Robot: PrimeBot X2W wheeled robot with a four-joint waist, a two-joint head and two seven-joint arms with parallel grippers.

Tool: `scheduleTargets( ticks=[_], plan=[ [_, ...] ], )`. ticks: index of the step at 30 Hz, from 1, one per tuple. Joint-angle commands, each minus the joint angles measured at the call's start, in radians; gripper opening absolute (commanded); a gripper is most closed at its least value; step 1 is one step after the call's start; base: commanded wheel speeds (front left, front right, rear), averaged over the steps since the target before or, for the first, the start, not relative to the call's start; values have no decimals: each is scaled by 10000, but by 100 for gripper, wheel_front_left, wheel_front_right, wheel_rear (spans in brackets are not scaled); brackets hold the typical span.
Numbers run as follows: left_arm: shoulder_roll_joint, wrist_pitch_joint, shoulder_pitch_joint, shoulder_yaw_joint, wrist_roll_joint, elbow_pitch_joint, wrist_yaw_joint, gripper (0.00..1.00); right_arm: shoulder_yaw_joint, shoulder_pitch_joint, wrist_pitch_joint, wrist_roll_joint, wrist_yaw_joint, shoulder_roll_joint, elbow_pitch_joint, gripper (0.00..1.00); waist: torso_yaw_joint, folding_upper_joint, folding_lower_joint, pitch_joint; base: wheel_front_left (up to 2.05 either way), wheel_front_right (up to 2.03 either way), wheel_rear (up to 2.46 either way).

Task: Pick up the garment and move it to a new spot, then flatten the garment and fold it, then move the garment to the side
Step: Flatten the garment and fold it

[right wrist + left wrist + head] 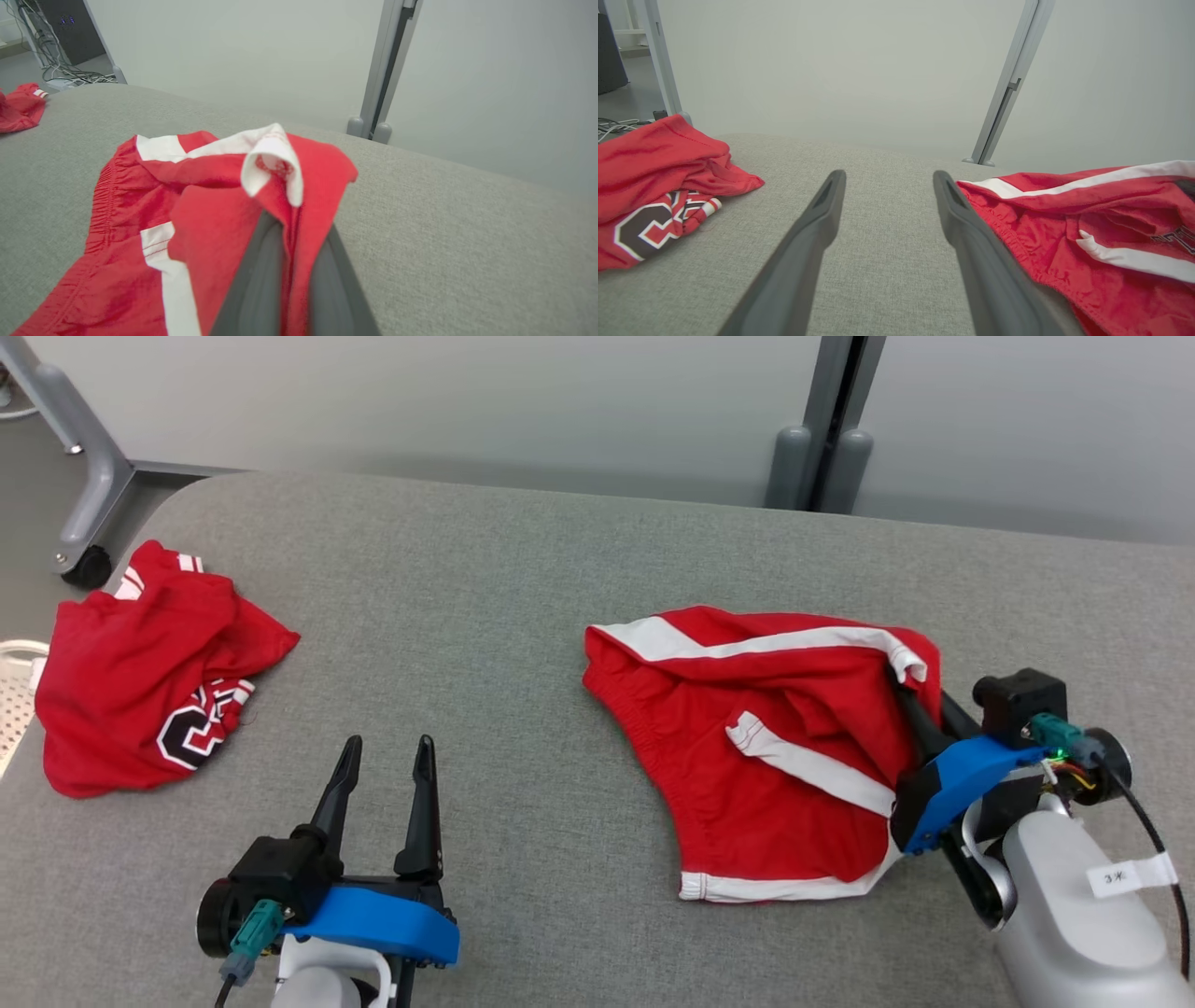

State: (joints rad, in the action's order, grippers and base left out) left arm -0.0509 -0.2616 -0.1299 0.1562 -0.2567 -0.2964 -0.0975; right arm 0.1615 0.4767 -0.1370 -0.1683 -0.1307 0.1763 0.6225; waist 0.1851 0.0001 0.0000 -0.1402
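Head cam looks down over the grey table; both wrist cams sit low, skimming it toward the wall, sharing the red shorts.

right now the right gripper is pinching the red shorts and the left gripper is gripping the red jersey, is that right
Not quite. The left gripper grips nothing: the head view shows it open over the table, with the red jersey lying apart to its left. The right gripper is pinching the red shorts.
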Motion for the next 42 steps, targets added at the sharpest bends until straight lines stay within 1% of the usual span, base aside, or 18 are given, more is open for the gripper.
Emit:
scheduleTargets(
  ticks=[1,3,5,6,9,12,16,19,23,26,30,36,42],
  plan=[
    [12,-51,-185,75,-67,-47,5,100,-144,415,23,8,-1,121,444,0,188,-1,0,-162,0,0,0],
    [10,-51,-264,148,-116,-69,26,100,-343,889,-88,-72,-1,176,1100,0,304,-1,0,-273,0,0,0],
    [9,-51,-297,236,-137,-102,37,100,-530,1257,-182,26,-1,266,1823,45,399,-1,0,-360,0,0,0],
    [10,-51,-326,276,-133,-107,39,100,-649,1474,-324,40,-1,269,2140,100,437,-1,0,-403,0,0,0],
    [10,-51,-345,310,-145,-113,58,100,-773,1962,-592,194,-3,297,2994,100,467,-1,0,-463,0,0,0],
    [10,-51,-274,230,-112,-103,96,100,-715,2260,-958,330,-1,279,3488,100,371,-1,0,-441,0,0,0],
    [12,-51,-204,206,-46,-115,77,100,-602,2251,-1191,384,-1,247,3648,100,213,-1,0,-329,0,0,0],
    [7,-51,-143,174,38,-107,35,100,-512,1926,-1283,347,-1,204,3373,100,16,-1,0,-184,0,0,0],
    [6,-51,-19,34,161,-102,22,100,-697,1072,-1281,122,-1,165,1762,100,-310,-1,0,-9,0,0,0],
    [6,-51,120,-109,296,-88,1,100,-726,167,-1283,39,-3,33,419,100,-580,-1,0,183,0,0,0],
    [4,-51,390,-374,560,-64,-38,100,-860,-1156,-1286,-66,-1,-177,-1052,100,-939,-1,0,424,0,0,0],
    [2,-51,753,-714,871,-16,-67,100,-1231,-2874,-1286,135,-1,-648,-2654,100,-1341,-1,0,750,0,0,0],
    [6,-51,1003,-923,1081,-5,-12,100,-1708,-4246,-1285,485,-1,-987,-3635,100,-1488,-1,0,1051,0,0,0]
  ],
)
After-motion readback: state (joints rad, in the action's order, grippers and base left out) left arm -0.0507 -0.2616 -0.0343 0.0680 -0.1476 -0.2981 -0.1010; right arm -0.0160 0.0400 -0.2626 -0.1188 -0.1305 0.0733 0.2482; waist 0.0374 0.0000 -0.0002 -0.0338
